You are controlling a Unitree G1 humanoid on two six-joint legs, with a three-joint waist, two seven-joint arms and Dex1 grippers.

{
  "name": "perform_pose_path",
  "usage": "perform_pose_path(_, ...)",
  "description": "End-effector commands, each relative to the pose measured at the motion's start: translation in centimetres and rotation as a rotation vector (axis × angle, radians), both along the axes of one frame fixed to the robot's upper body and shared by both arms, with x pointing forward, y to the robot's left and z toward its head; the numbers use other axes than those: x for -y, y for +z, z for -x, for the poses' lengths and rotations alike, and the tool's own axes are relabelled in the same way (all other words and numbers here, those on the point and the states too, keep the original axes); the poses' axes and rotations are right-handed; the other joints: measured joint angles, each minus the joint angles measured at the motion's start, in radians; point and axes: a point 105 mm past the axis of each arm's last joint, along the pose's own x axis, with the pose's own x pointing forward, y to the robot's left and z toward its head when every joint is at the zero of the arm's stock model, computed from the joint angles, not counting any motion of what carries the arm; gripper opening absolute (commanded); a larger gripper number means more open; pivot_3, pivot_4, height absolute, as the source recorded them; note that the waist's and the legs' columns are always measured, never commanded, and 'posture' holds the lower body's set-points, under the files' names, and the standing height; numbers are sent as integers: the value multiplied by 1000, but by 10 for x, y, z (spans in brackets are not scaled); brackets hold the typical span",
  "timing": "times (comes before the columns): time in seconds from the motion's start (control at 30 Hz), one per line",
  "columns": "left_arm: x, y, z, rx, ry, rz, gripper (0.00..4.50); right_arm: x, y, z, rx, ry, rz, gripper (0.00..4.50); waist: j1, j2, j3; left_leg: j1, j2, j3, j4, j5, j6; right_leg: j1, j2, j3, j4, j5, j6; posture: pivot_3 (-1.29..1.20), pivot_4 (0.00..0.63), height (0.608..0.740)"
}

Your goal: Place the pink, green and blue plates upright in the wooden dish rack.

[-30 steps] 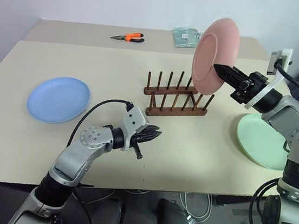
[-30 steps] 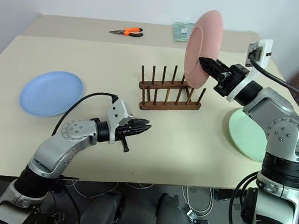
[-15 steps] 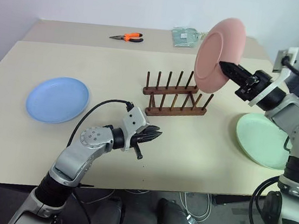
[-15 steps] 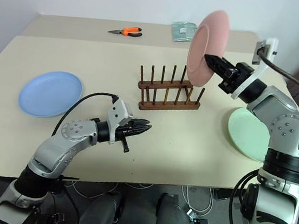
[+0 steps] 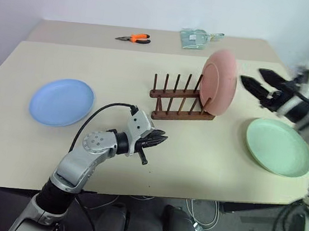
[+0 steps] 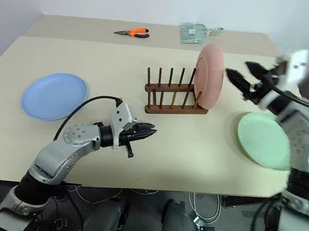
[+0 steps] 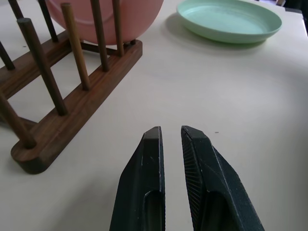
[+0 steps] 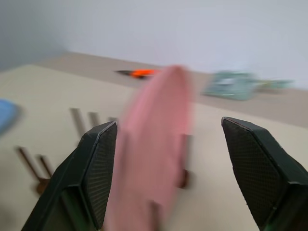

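Now pink plate (image 5: 219, 82) stands racked, apart from open right end effector (image 5: 254, 80).

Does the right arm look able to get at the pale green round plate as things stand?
Probably yes: the right gripper is open and empty, just above the pale green round plate, with nothing lying between them.

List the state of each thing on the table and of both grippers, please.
Salmon pink round plate: upright in the rack's right end.
Dark wooden peg rack: other slots empty.
Pale green plate: flat on the table.
Light blue plate: flat on the table.
Left gripper: shut, empty.
Right gripper: open, empty.
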Motion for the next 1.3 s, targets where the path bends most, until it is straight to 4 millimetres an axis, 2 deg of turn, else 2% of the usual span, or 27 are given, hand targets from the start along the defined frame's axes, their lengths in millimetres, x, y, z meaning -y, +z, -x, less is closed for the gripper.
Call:
perform_pose_path(0.03, 8, 8, 5, 24, -59, 19, 596, 21, -23, 26, -69, -71, 138, 3635, 0, -1, 0, 0, 0, 0, 0, 0, 0, 1, 0, 0, 0, 0, 0, 0, 150, 740)
perform_pose_path(0.1, 10, 8, 5, 23, -74, 17, 596, 21, -47, 36, -162, -70, 229, 3635, -6, 0, 0, 1, 0, 0, 0, 0, 0, 1, 0, 0, 0, -1, 0, 0, 150, 740)
perform_pose_path(0.17, 13, 7, 4, 23, -91, 12, 596, 17, -85, 47, -293, -65, 338, 3635, -12, 1, 0, 0, 1, 4, -1, 0, 0, 1, 0, 2, 0, -1, 0, 0, 150, 740)
perform_pose_path(0.23, 14, 8, 2, 24, -100, 10, 596, 14, -114, 54, -379, -69, 418, 3635, -21, 1, 0, 0, 1, 5, -1, 0, 0, 2, 0, 2, 1, -1, 0, 0, 150, 740)
perform_pose_path(0.33, 17, 9, 2, 24, -119, 9, 596, 23, -146, 49, -458, -160, 514, 3635, -32, 1, 0, 1, 2, 6, -1, 0, 0, 2, 0, 3, 1, -2, -1, 0, 150, 740)
perform_pose_path(0.4, 18, 9, 3, 25, -125, 9, 596, 26, -157, 46, -486, -184, 538, 3635, -29, 1, 0, 1, 2, 6, -1, 0, 0, 2, 0, 2, 1, -2, -1, 0, 150, 740)
perform_pose_path(0.5, 17, 9, 3, 26, -125, 7, 596, 35, -163, 39, -490, -239, 560, 2761, -26, -1, 0, 1, 1, 6, -1, 0, 0, 1, 0, 2, 0, -1, -1, 0, 150, 740)
perform_pose_path(0.6, 16, 10, 3, 26, -120, 6, 596, 41, -160, 33, -468, -275, 578, 1257, -23, -1, 0, 1, 1, 5, 0, 0, 0, 2, 0, 2, 0, -1, -1, 0, 150, 740)
perform_pose_path(0.67, 14, 9, 3, 25, -115, 6, 596, 43, -152, 28, -441, -291, 574, 233, -22, -2, 0, 2, 1, 4, 1, 0, 0, 1, 0, 2, 0, -1, -1, 0, 150, 740)
perform_pose_path(0.7, 14, 9, 4, 24, -114, 5, 596, 43, -148, 26, -429, -297, 562, 69, -23, -2, 0, 2, 1, 4, 1, 0, 0, 1, 0, 2, 0, -1, -1, 0, 150, 740)
perform_pose_path(0.8, 14, 8, 4, 24, -109, 5, 596, 42, -122, 19, -325, -316, 558, 69, -24, -2, 0, 2, 1, 4, 0, 0, 0, 2, 0, 2, 0, -1, -1, 0, 150, 740)
perform_pose_path(0.87, 14, 8, 4, 24, -106, 8, 596, 39, -79, 8, -153, -351, 519, 69, -27, -1, 0, 2, 1, 4, 0, 0, 0, 1, 0, 2, 0, -1, -1, 0, 150, 740)
perform_pose_path(0.9, 14, 8, 4, 24, -105, 9, 596, 34, -50, 3, -45, -355, 470, 69, -30, 0, 1, 2, 1, 4, 0, 0, 0, 0, 0, 2, 0, -1, -1, 0, 150, 740)
perform_pose_path(1.0, 14, 8, 4, 25, -104, 10, 596, 14, 21, 0, 193, -299, 293, 69, -32, 5, 3, 1, 1, 6, -1, 0, 0, 0, 0, 4, 1, -1, -1, 0, 150, 740)
perform_pose_path(1.03, 14, 8, 4, 25, -104, 11, 596, 2, 50, 4, 269, -226, 166, 69, -29, 5, 3, 1, 1, 6, -1, 0, 0, 0, 0, 3, 1, -1, -1, 0, 150, 740)
perform_pose_path(1.13, 14, 8, 3, 26, -101, 15, 596, -30, 106, 23, 383, 43, -129, 69, -28, 4, 3, 2, 2, 2, -2, 0, 0, -1, 1, 2, 1, 0, 0, 0, 150, 740)
perform_pose_path(1.2, 14, 9, 3, 26, -100, 18, 596, -55, 122, 39, 386, 259, -241, 69, -20, 3, 3, 1, 2, 0, -2, 0, 0, -1, 1, 0, 1, 2, -2, 0, 150, 740)
perform_pose_path(1.3, 13, 8, 4, 25, -95, 20, 596, -102, 123, 56, 310, 556, -328, 69, -23, 2, 2, 1, 1, -2, -1, 0, 0, 1, 1, 0, -2, 1, -4, 0, 150, 740)
